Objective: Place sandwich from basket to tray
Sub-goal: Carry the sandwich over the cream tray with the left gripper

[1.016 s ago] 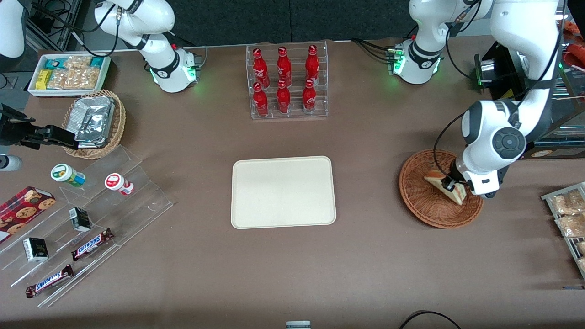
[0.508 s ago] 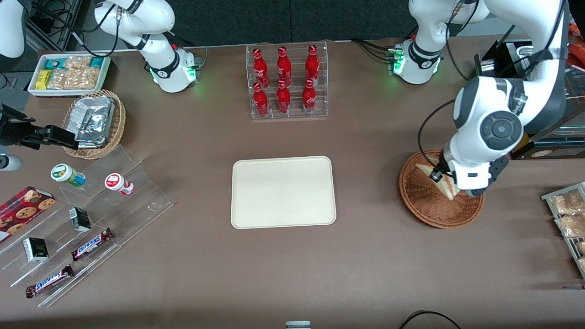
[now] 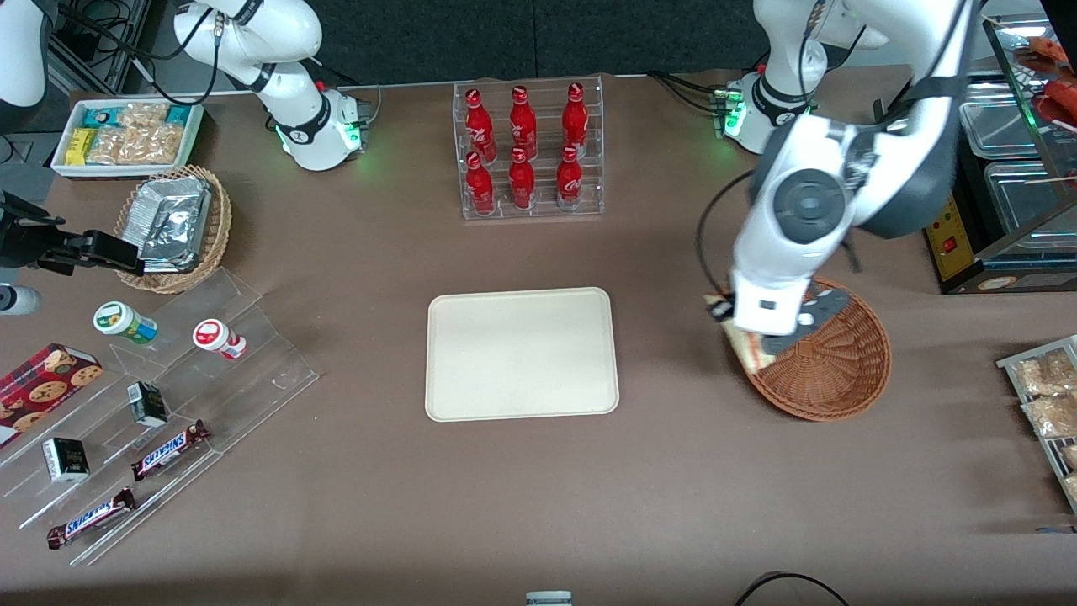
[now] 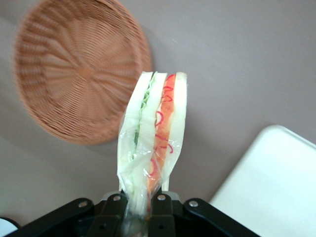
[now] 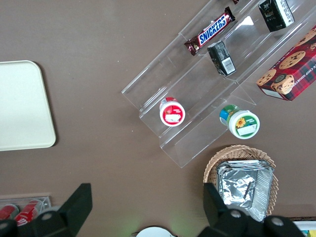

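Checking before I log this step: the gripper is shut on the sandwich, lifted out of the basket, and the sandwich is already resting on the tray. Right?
Not quite. The gripper is shut on the sandwich, lifted out of the basket, but the left wrist view shows the sandwich held beside the tray, not resting on it.

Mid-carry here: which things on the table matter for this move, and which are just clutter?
In play:
- sandwich, clamped in the tool, above the basket's rim
- basket, now empty
- tray, bare, the drop spot

Clutter:
- bottle rack
- foil-packet basket
- chocolate bars
- cookie box
- snack box
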`<state>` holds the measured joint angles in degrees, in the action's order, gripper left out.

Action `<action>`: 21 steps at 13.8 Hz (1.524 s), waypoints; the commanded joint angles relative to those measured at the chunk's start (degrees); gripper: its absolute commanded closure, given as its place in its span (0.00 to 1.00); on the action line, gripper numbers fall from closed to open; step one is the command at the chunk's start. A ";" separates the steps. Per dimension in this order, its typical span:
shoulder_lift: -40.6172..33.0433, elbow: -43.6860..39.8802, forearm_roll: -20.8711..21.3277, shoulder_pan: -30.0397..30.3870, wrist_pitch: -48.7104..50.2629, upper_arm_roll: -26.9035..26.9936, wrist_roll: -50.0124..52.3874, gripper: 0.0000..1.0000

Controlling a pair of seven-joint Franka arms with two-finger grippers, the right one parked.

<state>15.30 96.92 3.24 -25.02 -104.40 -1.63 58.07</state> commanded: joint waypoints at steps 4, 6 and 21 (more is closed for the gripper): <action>12.01 -12.88 -1.13 -12.58 -0.62 0.67 0.02 1.00; 14.83 -14.04 -1.57 -14.17 -4.55 0.41 -1.11 1.00; 26.97 -15.45 0.45 -16.82 -20.58 -3.11 -2.27 1.00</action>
<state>41.10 83.55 2.98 -41.56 -124.96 -5.07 55.60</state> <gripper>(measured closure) 0.846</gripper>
